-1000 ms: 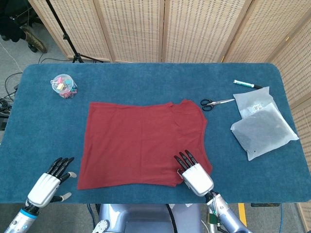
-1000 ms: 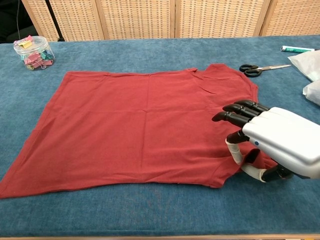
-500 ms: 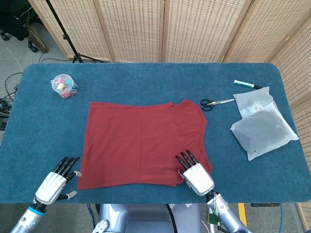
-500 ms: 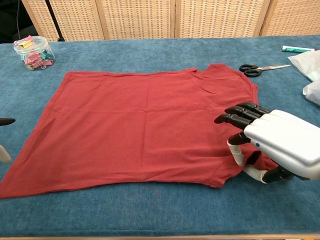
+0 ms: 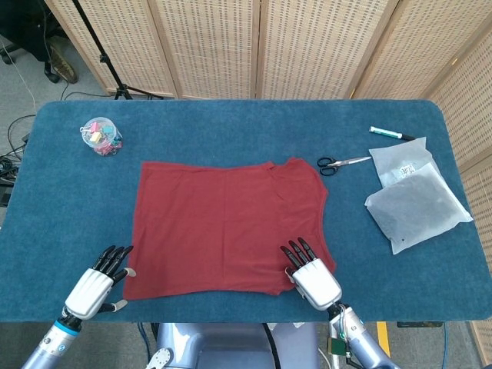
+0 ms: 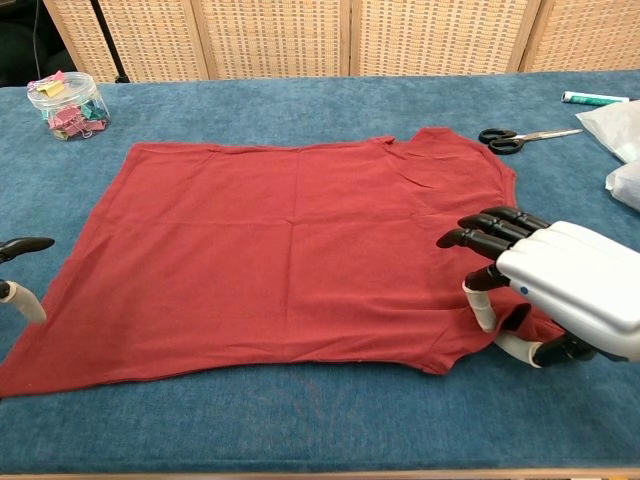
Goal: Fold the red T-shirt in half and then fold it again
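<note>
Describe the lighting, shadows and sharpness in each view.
Head view: even, diffuse light, no glare, red T-shirt sharp, only faint shadows by the scissors. Chest view: right robot hand looms large but stays sharp, casting a soft shadow; left robot hand is cropped at the edge.

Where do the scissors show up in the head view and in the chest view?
Head view: scissors lie right of centre, just right of the red T-shirt.
Chest view: scissors lie at upper right, beyond the shirt's far right corner.
Shared landmark: the marker pen just beyond them.
</note>
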Controlling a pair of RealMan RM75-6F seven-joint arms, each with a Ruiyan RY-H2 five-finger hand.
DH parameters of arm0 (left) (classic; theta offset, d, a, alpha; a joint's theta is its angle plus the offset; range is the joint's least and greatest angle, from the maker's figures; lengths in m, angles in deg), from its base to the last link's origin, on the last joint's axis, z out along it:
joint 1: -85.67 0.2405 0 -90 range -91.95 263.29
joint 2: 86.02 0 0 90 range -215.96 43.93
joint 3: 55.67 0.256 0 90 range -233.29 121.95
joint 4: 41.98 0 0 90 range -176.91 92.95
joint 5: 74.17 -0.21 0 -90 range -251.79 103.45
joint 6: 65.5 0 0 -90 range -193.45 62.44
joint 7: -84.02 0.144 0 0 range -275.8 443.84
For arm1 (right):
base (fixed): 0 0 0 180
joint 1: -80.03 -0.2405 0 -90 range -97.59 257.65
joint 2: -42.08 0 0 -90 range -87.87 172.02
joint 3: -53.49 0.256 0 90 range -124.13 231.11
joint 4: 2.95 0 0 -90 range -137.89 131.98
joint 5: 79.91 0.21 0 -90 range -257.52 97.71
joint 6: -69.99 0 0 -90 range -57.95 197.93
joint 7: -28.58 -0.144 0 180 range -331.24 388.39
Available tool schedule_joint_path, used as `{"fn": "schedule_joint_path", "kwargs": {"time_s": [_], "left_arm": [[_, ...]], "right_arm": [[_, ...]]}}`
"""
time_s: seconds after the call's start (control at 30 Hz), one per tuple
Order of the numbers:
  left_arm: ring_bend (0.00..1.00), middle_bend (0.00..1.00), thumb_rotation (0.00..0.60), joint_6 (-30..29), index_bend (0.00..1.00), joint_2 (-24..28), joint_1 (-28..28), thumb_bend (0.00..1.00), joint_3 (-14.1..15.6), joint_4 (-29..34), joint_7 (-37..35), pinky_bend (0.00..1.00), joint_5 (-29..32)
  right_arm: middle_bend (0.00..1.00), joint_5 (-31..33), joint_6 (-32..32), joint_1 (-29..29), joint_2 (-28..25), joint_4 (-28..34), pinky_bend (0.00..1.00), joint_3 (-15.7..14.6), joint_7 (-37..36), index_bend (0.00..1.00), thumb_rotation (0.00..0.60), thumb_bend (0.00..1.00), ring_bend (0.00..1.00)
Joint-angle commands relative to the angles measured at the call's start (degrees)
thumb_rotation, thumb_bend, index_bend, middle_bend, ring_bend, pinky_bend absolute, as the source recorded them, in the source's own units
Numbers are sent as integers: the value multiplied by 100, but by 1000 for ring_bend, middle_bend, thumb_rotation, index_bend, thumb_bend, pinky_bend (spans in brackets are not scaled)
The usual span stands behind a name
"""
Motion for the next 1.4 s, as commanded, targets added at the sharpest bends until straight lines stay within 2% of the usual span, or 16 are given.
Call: {"fn": "schedule_joint_path", "kwargs": {"time_s": [0.03, 1.17, 1.4], "left_arm": [[0, 0, 600, 17, 406, -36, -31, 0, -10, -30, -8, 0, 17], [0, 0, 600, 213, 409, 11, -381, 2, -64, 337, -31, 0, 231], [0, 0, 600, 215, 420, 31, -409, 127, -52, 395, -86, 0, 245]], "right_arm": [[139, -5, 8, -2, -3, 1, 37, -6, 1, 605, 600, 517, 0], [140, 122, -19, -39, -4, -2, 37, -12, 69, 606, 600, 517, 0], [140, 131, -10, -45, -9, -4, 37, -11, 51, 606, 600, 517, 0]]}}
